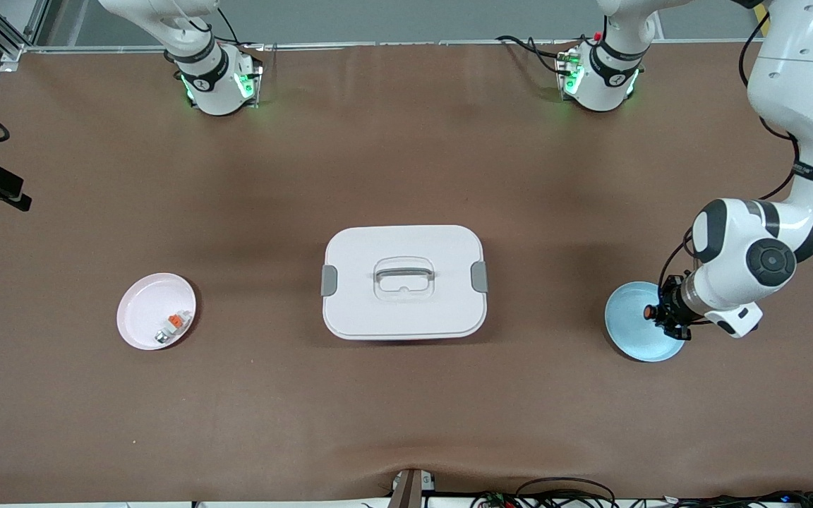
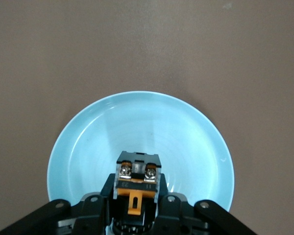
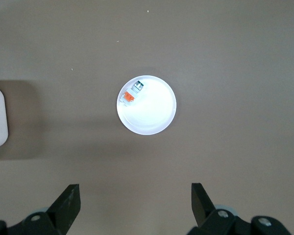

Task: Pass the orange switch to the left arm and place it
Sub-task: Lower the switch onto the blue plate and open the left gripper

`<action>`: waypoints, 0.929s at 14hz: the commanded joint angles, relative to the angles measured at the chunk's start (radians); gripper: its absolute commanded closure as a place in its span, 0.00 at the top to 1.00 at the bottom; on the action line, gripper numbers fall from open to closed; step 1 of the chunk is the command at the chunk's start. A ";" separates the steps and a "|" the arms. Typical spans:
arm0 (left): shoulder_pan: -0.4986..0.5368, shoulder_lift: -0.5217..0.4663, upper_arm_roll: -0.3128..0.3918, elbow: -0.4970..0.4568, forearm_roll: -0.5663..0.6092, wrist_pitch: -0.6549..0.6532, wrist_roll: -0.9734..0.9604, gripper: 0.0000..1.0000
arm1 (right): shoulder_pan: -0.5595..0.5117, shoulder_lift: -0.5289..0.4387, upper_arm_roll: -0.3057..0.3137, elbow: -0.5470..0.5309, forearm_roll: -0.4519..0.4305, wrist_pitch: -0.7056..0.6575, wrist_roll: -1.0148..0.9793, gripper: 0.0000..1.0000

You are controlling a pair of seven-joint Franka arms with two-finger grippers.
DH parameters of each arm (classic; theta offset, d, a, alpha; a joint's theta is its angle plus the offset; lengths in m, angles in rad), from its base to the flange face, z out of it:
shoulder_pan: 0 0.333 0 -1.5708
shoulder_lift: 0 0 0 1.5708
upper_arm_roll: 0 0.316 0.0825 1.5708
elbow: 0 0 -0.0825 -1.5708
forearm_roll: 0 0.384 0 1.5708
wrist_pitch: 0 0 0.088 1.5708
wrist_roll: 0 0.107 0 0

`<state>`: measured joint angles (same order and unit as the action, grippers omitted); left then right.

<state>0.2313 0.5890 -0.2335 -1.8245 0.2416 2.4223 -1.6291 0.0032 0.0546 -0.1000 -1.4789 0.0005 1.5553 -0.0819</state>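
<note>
While the left gripper [image 1: 663, 313] sits low over the blue plate [image 1: 629, 331] at the left arm's end of the table, its fingers are clamped tight on the orange switch [image 1: 650, 311]. From the left wrist view you can see the switch [image 2: 137, 182] pinched between the black fingers [image 2: 102, 196], screw terminals facing up, with the plate [image 2: 88, 142] right underneath. Can't really tell if the switch is touching the plate or just off it.

The box [image 1: 404, 282] sits mid-table with its lid on, well apart from both plates. Over at the right arm's end there's a pink plate [image 1: 142, 310] holding a small white-grey piece with an orange tab [image 1: 173, 326].

The right gripper [image 3: 135, 205] waits high over the table near the pink plate [image 3: 154, 115], jaws spread wide, nothing in them.
</note>
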 commanded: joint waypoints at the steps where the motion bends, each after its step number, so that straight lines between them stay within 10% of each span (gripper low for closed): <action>1: -0.013 0.046 0.013 0.045 0.024 0.024 -0.025 0.00 | 0.004 -0.041 0.005 -0.020 0.016 0.003 0.051 1.00; 13: -0.012 0.097 0.013 0.073 0.045 0.031 -0.023 0.11 | -0.045 -0.044 0.059 -0.021 0.059 -0.047 0.103 1.00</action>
<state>0.2294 0.6789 -0.2307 -1.7677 0.2552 2.4488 -1.6307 -0.0169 0.0356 -0.0701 -1.4797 0.0577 1.5187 0.0107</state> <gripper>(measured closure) 0.648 0.000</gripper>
